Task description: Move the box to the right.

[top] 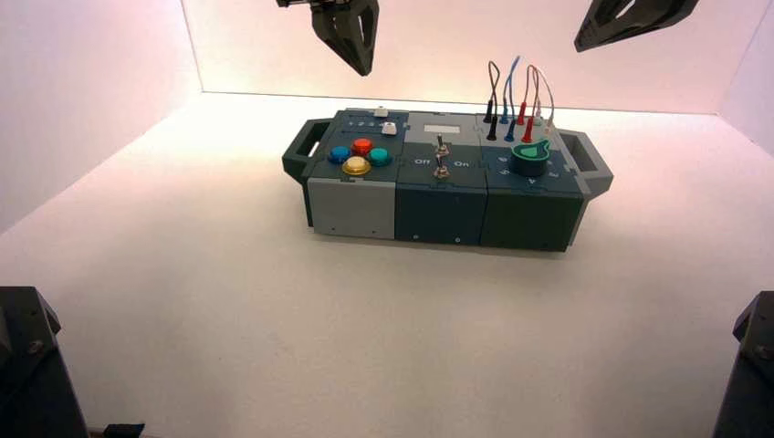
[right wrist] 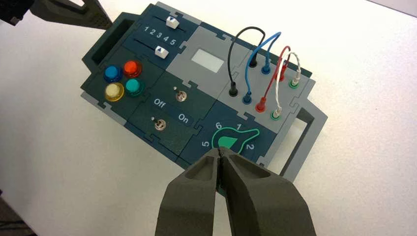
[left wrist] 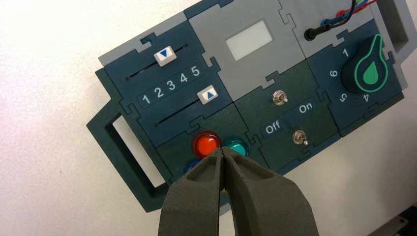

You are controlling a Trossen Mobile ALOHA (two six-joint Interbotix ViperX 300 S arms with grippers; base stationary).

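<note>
White table (top: 228, 319) carries the box (top: 443, 214), upper centre. Left gripper (top: 365, 72), top centre, and right gripper (top: 580, 48), upper right, are closed, empty. Probably approach step; next, lower beside the left handle (top: 306, 151) and push right.

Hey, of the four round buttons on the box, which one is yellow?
The yellow button is the one closest to the box's front edge; the blue, red and green ones all sit farther back.
</note>
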